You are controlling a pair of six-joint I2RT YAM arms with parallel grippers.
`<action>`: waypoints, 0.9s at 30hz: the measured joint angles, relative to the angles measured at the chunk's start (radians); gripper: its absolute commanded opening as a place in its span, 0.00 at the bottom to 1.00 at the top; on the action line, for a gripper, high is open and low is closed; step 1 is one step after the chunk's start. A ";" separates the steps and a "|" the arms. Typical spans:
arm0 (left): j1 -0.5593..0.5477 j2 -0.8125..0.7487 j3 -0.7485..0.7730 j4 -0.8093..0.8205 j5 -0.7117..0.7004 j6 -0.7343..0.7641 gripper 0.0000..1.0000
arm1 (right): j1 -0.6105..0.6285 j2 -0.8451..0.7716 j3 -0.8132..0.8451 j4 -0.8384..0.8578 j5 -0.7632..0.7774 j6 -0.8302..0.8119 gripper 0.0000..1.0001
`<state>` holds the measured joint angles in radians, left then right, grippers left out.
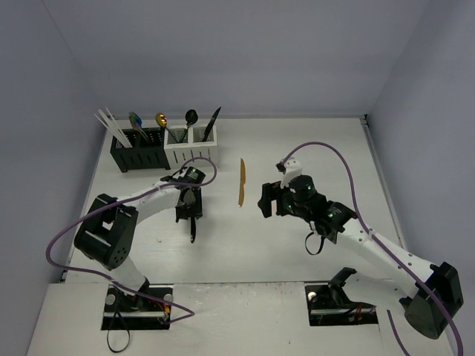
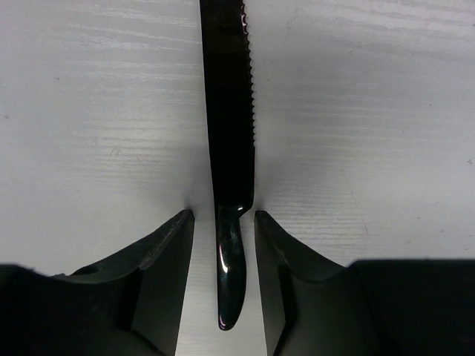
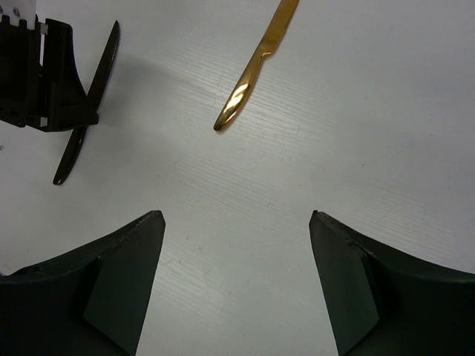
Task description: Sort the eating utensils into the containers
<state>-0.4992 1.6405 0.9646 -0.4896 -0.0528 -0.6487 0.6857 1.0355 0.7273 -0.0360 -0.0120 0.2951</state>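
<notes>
While the left gripper (image 2: pixel 223 215) sits low over the white table (image 1: pixel 297 148), its fingers stand a little apart on either side of a black serrated knife (image 2: pixel 228 111). The knife lies flat, with its handle end between the fingers and a thin gap showing on each side, so nothing is clamped. Its blade runs straight away from the wrist camera.

The right gripper (image 3: pixel 236 215) hovers over bare table with its fingers spread wide and nothing between them. A gold knife (image 3: pixel 256 63) lies flat ahead of it, between the two arms and well apart from the black knife.

At the back left, the black caddy (image 1: pixel 137 159) and white caddy (image 1: pixel 193 153) stand side by side and touch. Pale chopsticks (image 1: pixel 111 122) and an iridescent blue spoon (image 1: pixel 135 119) lean out of the black one. A gold spoon (image 1: pixel 160 119), a black spoon (image 1: pixel 191 116) and what is probably another black knife (image 1: pixel 214 119) stand in the white one. Which compartments they occupy is hard to tell from above.
</notes>
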 measured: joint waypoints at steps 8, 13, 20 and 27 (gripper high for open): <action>0.000 0.000 -0.002 0.000 -0.005 -0.007 0.02 | 0.000 0.000 0.000 0.000 0.000 0.000 0.76; 0.000 -0.011 -0.010 0.003 -0.004 -0.010 0.00 | 0.000 -0.002 -0.001 0.000 0.000 0.000 0.76; -0.023 -0.166 -0.035 -0.019 -0.028 0.030 0.00 | 0.000 -0.004 -0.012 0.000 0.000 0.000 0.77; -0.037 -0.414 0.095 0.048 -0.065 0.220 0.00 | -0.005 -0.008 -0.013 -0.001 0.000 -0.004 0.76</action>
<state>-0.5361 1.2265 1.0596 -0.4411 -0.1180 -0.4288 0.6805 1.0279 0.7139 -0.0366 -0.0118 0.2908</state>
